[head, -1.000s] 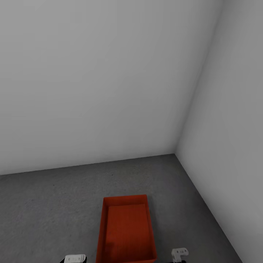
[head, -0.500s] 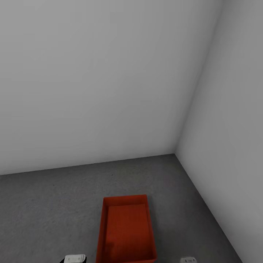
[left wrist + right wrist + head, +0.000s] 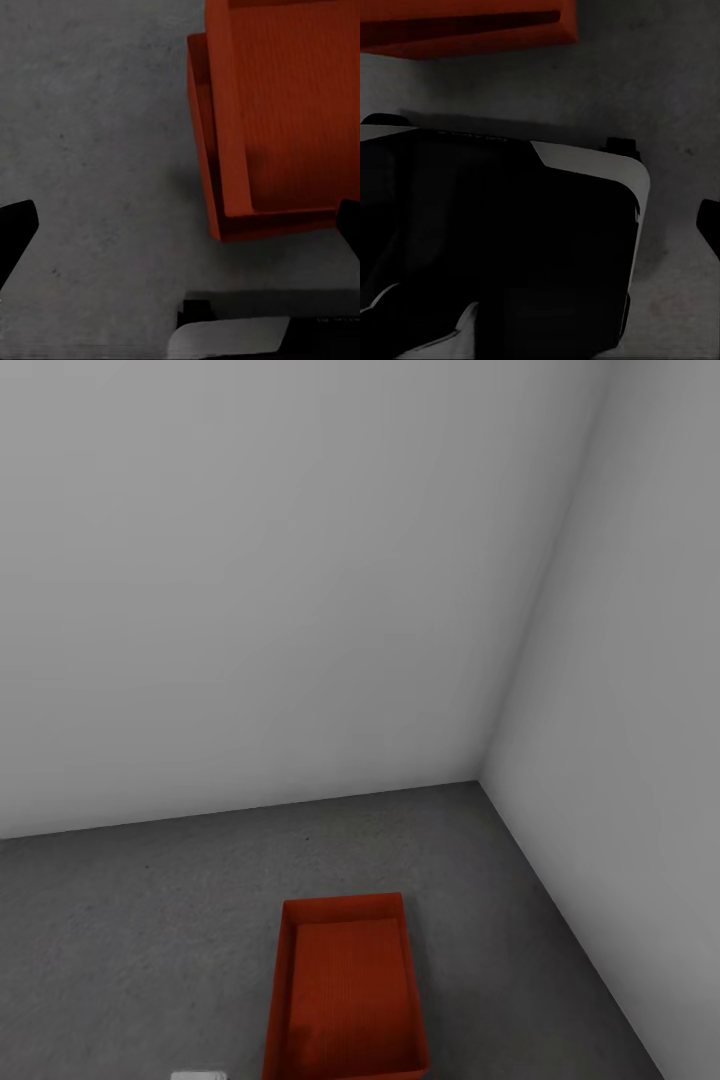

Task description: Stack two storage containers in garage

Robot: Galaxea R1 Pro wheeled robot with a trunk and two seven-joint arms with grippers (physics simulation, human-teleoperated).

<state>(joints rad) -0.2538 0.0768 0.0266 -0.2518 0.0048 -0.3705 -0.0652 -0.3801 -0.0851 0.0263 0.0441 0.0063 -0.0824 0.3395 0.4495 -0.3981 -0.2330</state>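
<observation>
An orange-red storage container (image 3: pixel 345 990) stands on the dark grey concrete floor (image 3: pixel 150 940) in the garage corner, straight ahead of me. In the left wrist view the container (image 3: pixel 292 112) shows a second orange rim (image 3: pixel 201 142) stepped just outside and below its wall, so one bin seems to sit on the other. My left gripper (image 3: pixel 180 229) hovers over the floor beside the container's near corner, open, holding nothing. A white bit of the left arm (image 3: pixel 197 1074) peeks in at the head view's lower edge. My right gripper (image 3: pixel 540 240) is open above the floor, with the container's edge (image 3: pixel 465 22) beyond.
Plain pale grey walls (image 3: pixel 250 580) meet in a corner (image 3: pixel 482 775) just behind and to the right of the container. Bare concrete lies to its left. My own dark and white base (image 3: pixel 510 247) fills much of the right wrist view and also edges into the left wrist view as the base (image 3: pixel 240 334).
Both arms have drawn back and down. The right gripper has slid out past the head view's lower edge, and the left one has sunk to a sliver. The container has not moved.
</observation>
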